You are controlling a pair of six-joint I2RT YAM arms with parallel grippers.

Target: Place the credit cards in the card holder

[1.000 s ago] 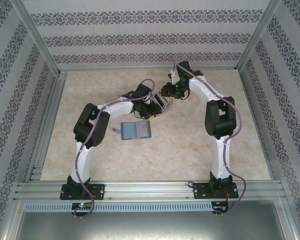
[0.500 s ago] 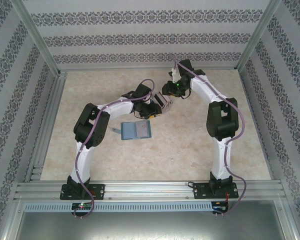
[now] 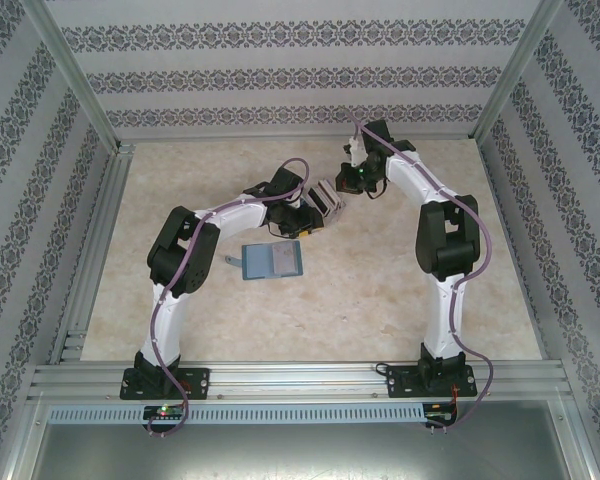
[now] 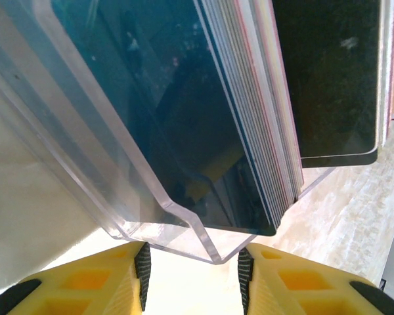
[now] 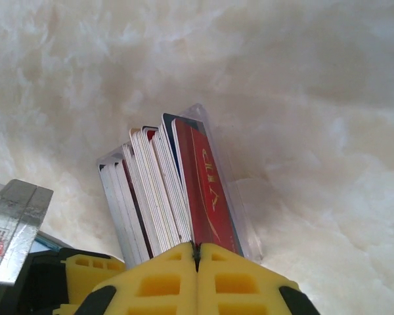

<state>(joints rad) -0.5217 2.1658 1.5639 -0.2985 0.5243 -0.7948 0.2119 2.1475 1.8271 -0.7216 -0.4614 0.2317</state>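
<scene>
Many credit cards (image 5: 184,190) fill the card holder (image 5: 247,223) just beyond the clenched right end effector (image 5: 197,249) (left end effector (image 4: 192,266): hold unclear).

Top view: holder (image 3: 325,197) stands on worktop (image 3: 380,300) just above frame centre, cards (image 5: 184,190) upright side by side in it. Flat case (image 3: 271,260) lies lower left. Left hand (image 4: 192,275) adjoins holder's lower left, right hand (image 5: 197,252) its upper right.
</scene>
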